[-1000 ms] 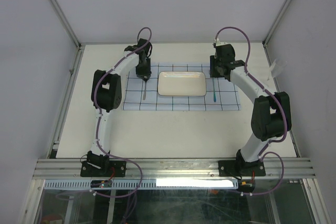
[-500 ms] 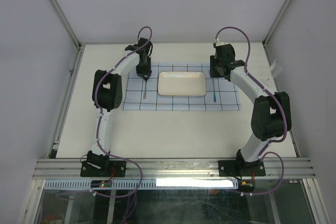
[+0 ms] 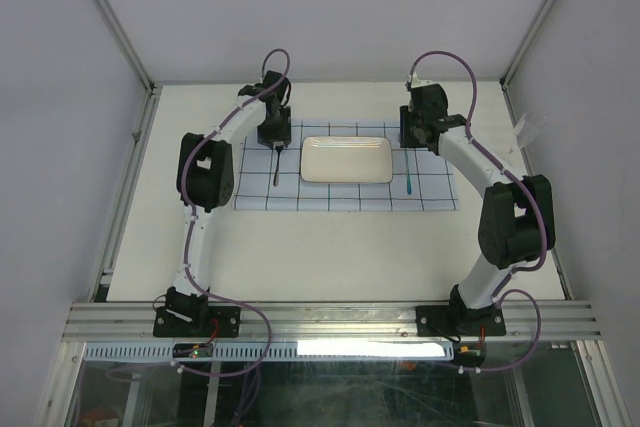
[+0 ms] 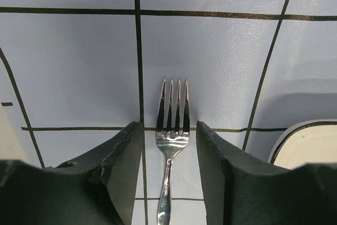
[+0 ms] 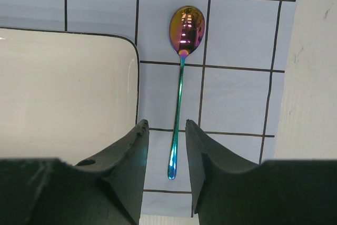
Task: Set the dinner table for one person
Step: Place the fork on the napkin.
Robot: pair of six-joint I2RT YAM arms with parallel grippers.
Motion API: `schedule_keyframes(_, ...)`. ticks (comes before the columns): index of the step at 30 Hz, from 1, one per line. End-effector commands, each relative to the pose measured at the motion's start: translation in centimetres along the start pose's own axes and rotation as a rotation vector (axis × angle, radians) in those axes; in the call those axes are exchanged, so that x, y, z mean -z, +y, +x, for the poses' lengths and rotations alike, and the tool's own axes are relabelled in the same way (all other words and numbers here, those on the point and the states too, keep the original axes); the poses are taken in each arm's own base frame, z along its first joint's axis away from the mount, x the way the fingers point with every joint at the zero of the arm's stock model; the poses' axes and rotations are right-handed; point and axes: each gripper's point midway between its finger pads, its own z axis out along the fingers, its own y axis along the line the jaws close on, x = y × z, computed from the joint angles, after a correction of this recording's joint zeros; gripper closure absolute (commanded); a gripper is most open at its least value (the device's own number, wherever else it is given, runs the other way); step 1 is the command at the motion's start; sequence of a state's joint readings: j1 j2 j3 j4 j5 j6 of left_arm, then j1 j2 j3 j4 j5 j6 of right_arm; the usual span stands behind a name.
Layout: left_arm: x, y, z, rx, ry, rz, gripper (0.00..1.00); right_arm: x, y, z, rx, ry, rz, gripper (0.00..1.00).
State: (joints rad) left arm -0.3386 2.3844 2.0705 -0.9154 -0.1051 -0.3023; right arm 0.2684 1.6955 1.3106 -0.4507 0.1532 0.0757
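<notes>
On the cream-white dinner table point(image 3: 330, 247) lies a pale-blue grid cloth point(image 3: 340, 194) with a white rectangular plate point(image 3: 347, 159) at its middle. A silver fork point(image 3: 275, 171) lies on the cloth left of the plate. My left gripper point(image 3: 275, 142) is open over the fork's far end. In the left wrist view the fork point(image 4: 172, 135) lies between the spread fingers point(image 4: 121, 167), touching neither. An iridescent spoon point(image 3: 411, 183) lies right of the plate. My right gripper point(image 3: 411, 139) is open above the spoon point(image 5: 181, 77), whose handle tip shows between the fingers point(image 5: 129, 162).
Aluminium rails point(image 3: 330, 319) edge the table at the front, and grey walls close in the sides and back. The plate's corner point(image 4: 308, 148) shows at the right of the left wrist view. Bare tabletop point(image 5: 316, 77) borders the cloth's right edge.
My left gripper has shifted slightly toward the far side above the fork, which stays lying on the cloth. The right arm, spoon and plate have not moved.
</notes>
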Motion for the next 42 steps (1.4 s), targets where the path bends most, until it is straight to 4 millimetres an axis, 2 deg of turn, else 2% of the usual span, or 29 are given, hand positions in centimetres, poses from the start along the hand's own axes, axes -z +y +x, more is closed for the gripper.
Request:
schedule_keyframes(1,1.6,-0.4,-2.7,0.009,-0.089,0.014,0.51,0.2,-0.3,-1.0,0.005,-0.028,0.007,0.63)
schedule_keyframes(7,3.0,-0.2,-3.3,0.012,-0.116,0.010,0.44,0.2,-0.3,-0.9,0.006,-0.026,0.005,0.63)
schedule_keyframes(10,5.0,-0.5,-4.2,0.019,-0.155,0.025,0.42,0.2,-0.3,-0.9,0.007,-0.026,0.007,0.63)
schedule_keyframes(13,8.5,-1.0,-6.0,0.026,-0.233,0.056,0.41,0.5,-0.4,-1.4,0.001,-0.039,0.014,0.63)
schedule_keyframes(19,17.7,-1.7,-9.6,0.034,-0.435,0.127,0.39,1.9,-0.5,-3.5,-0.004,-0.092,0.018,0.63)
schedule_keyframes(22,21.3,-2.2,-10.1,0.035,-0.508,0.175,0.39,2.9,-0.9,-4.6,-0.006,-0.116,0.037,0.63)
schedule_keyframes(25,24.1,-3.1,-9.6,0.032,-0.570,0.272,0.39,4.5,-1.3,-6.3,-0.009,-0.169,0.049,0.62)
schedule_keyframes(30,26.1,-4.3,-7.2,0.046,-0.660,0.434,0.38,6.9,-2.6,-8.0,-0.007,-0.220,0.105,0.61)
schedule_keyframes(33,25.8,-3.9,-5.8,0.057,-0.684,0.452,0.38,7.7,-3.2,-8.5,-0.007,-0.230,0.134,0.59)
schedule_keyframes(38,26.2,-3.5,-3.8,0.066,-0.743,0.500,0.38,8.6,-4.4,-9.6,-0.015,-0.244,0.194,0.47)
schedule_keyframes(39,25.2,-3.2,-2.9,0.073,-0.733,0.495,0.37,8.8,-4.7,-9.8,-0.017,-0.247,0.208,0.46)
schedule_keyframes(40,26.2,-2.9,-2.7,0.079,-0.765,0.502,0.36,9.0,-5.1,-10.1,-0.020,-0.251,0.226,0.45)
schedule_keyframes(42,26.1,-2.6,-2.0,0.091,-0.774,0.501,0.35,9.3,-6.1,-10.5,-0.035,-0.256,0.260,0.43)
